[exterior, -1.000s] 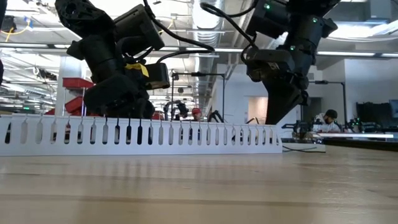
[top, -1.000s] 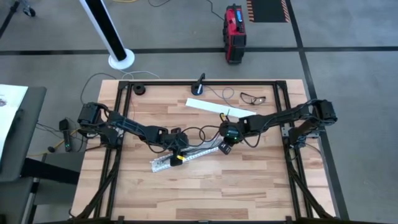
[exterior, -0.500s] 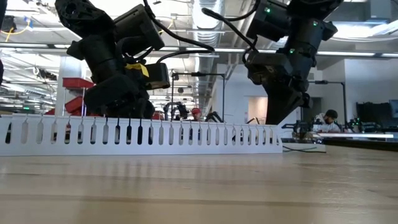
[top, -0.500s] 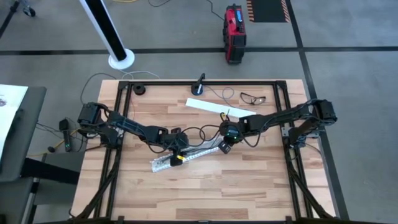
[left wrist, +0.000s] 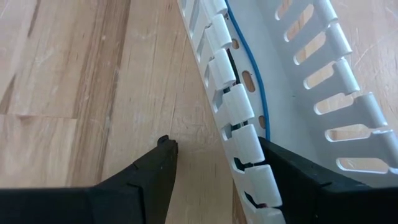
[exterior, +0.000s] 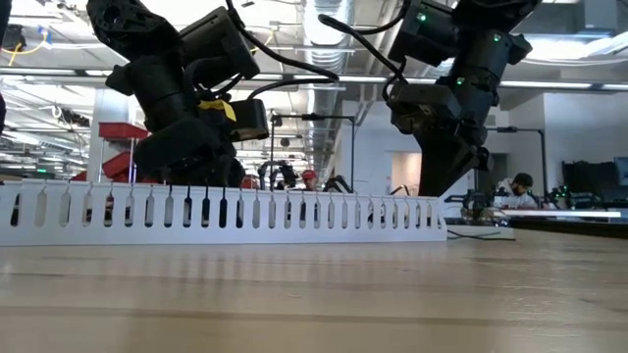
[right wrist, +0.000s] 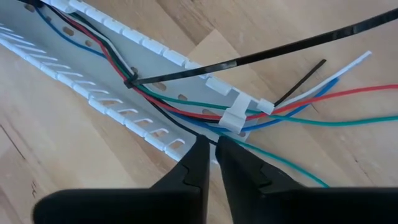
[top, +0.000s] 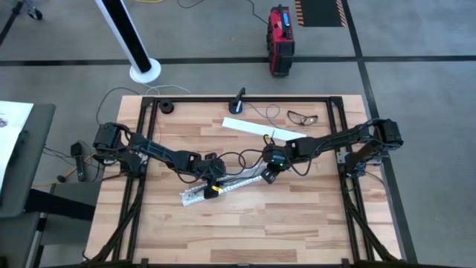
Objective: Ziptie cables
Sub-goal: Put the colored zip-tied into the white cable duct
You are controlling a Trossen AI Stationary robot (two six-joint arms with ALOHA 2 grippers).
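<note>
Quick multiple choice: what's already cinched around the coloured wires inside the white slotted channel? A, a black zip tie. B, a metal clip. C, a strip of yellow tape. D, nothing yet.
A: in the right wrist view a black zip tie is looped around the wires in the channel, its long tail running off across the table, just beyond the right hand.

A long white slotted strip (exterior: 221,214) stands on edge across the desk (exterior: 314,294). Two dark arms come down behind it — the left arm (exterior: 182,108) and the right arm (exterior: 446,98).
</note>
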